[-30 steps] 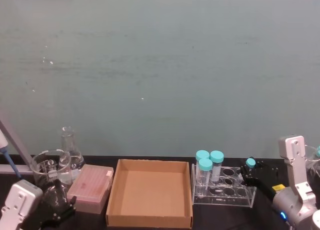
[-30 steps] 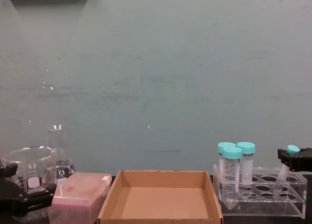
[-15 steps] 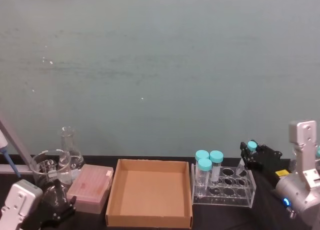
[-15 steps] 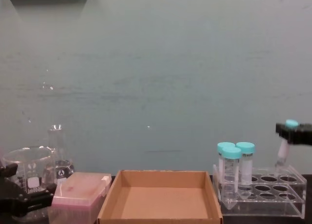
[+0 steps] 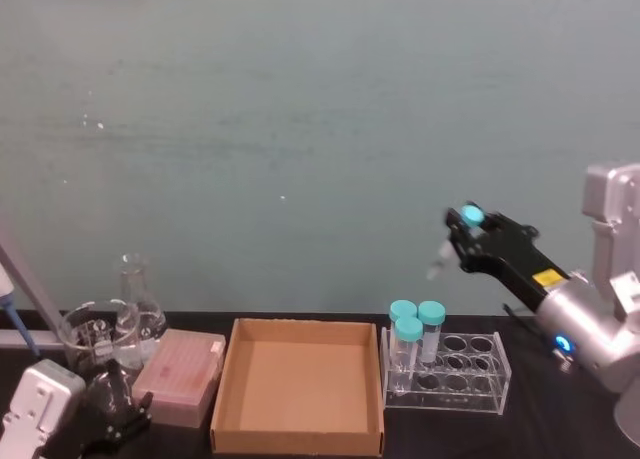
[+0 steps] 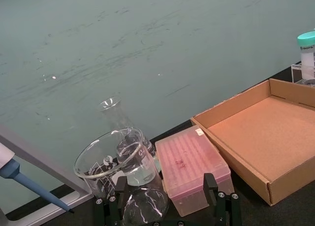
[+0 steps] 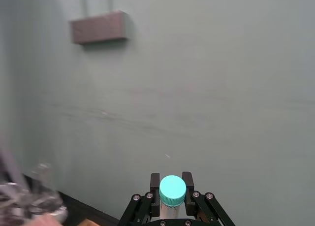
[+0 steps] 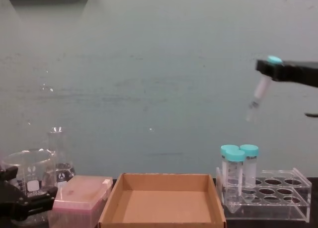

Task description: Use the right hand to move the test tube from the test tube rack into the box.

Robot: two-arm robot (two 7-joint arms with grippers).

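— Head view?
— My right hand (image 5: 462, 227) grips the test tube (image 5: 440, 259) high above the test tube rack (image 5: 445, 379); left gripper (image 5: 112, 419), released, at the table's (image 5: 530, 431) near-left corner
— Chest view?
— Tube hangs tilted, mid-carry; next I take it left over the box (image 8: 161, 176), then lower

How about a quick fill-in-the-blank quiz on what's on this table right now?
The right gripper holds the test tube in the air, ____ the test tube rack.
The rack holds ____ wider teal-capped tubes.
The box beside the rack is ____.
The idle left gripper sits beside the ____ plastic box.
Missing words: above; three; empty; pink.
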